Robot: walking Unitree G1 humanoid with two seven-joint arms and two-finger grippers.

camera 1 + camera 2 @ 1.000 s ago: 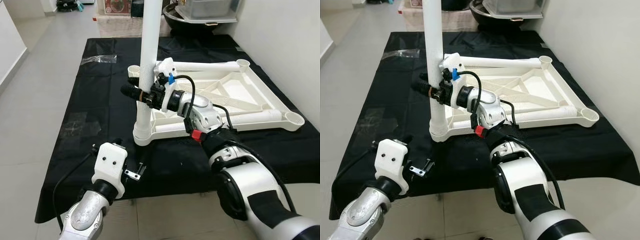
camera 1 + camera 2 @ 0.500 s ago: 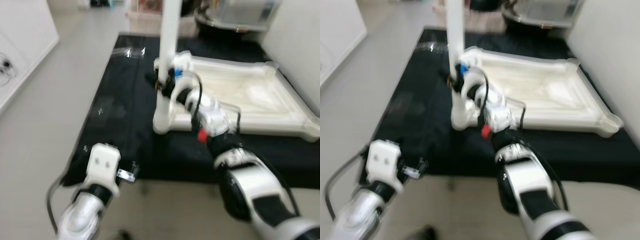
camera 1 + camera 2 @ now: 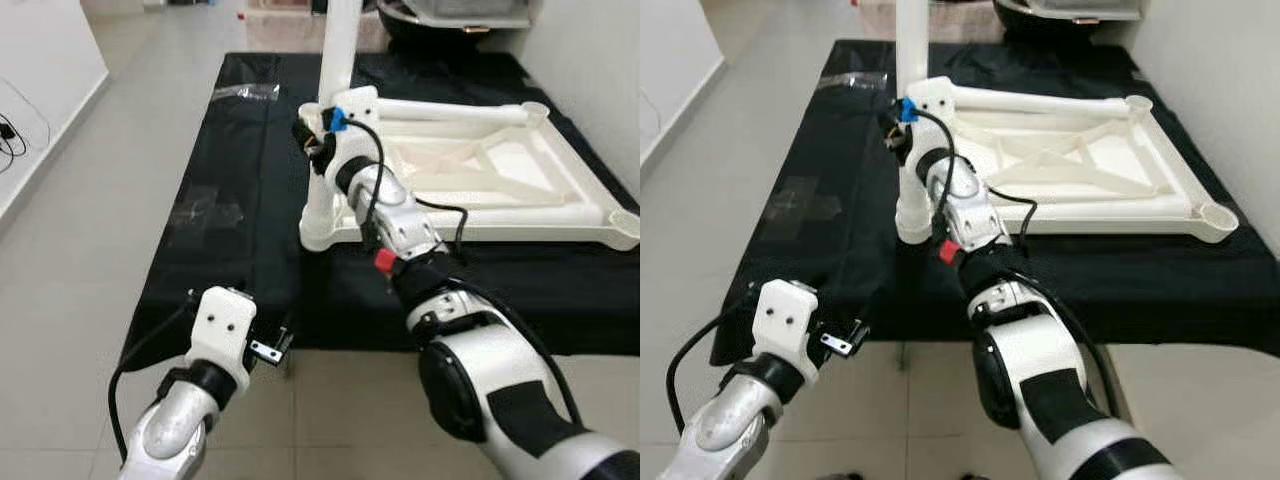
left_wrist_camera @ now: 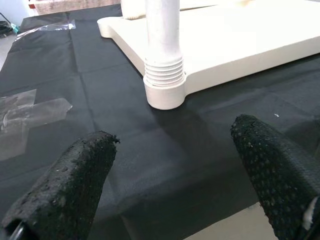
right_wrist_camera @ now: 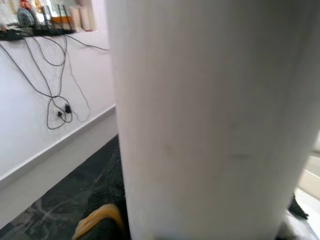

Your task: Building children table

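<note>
The white table top lies upside down on a black cloth on a work table. One white table leg stands upright in its near left corner socket. My right gripper is shut on this leg a little above the socket; the leg looms close in the right wrist view, with a black finger beside it. My left gripper hangs open and empty over the cloth's near edge, in front of the leg's ribbed base. Its white wrist housing is at the lower left.
A clear plastic bag lies at the cloth's far left, and clear tape strips stick to its left part. Grey floor tiles show below the cloth. A white wall runs along the right. A dark basin stands behind.
The camera has swung and the whole picture has shifted, blurred half a second ago. My right gripper stays on the upright leg. The left arm remains low in front.
</note>
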